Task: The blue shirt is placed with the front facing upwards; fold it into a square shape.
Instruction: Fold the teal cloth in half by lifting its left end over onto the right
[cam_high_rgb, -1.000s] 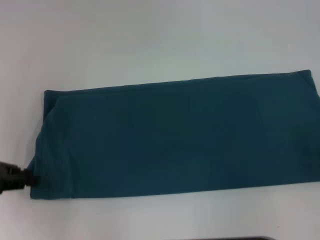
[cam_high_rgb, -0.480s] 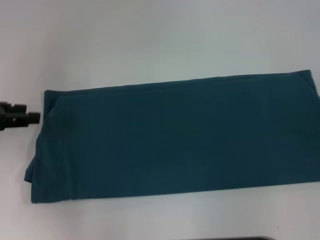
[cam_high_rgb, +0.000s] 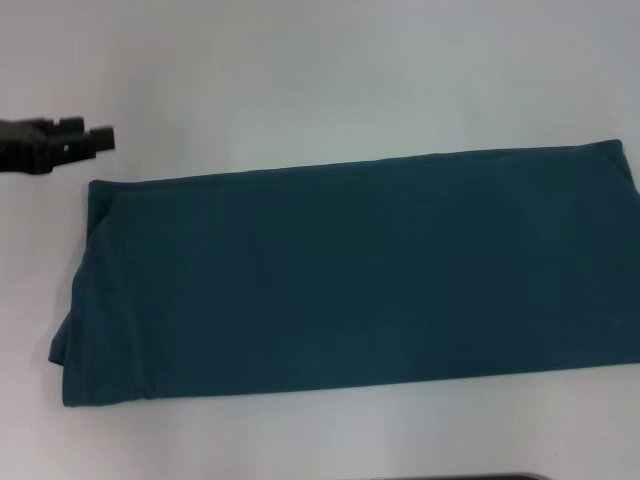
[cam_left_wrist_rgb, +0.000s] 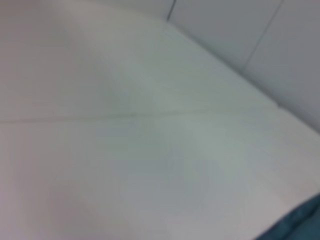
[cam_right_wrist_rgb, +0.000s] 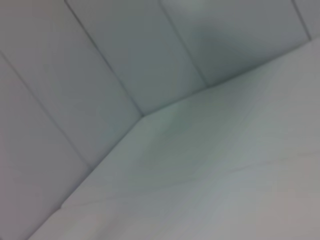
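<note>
The blue shirt (cam_high_rgb: 350, 275) lies flat on the white table (cam_high_rgb: 300, 80), folded into a long teal band that runs from left to the right edge of the head view. Its plain side faces up and no lettering shows. My left gripper (cam_high_rgb: 92, 134) hovers above the table just beyond the shirt's far left corner, apart from the cloth, open and empty. A corner of the shirt also shows in the left wrist view (cam_left_wrist_rgb: 300, 225). My right gripper is out of view; its wrist view shows only the table and a wall.
A panelled wall (cam_right_wrist_rgb: 125, 55) stands behind the table. A dark edge (cam_high_rgb: 480, 477) shows at the bottom of the head view. The shirt's near left corner (cam_high_rgb: 62, 350) bulges out a little.
My left gripper has left the shirt's near left corner and moved away along the left edge to beyond the far left corner. The shirt has stayed still.
</note>
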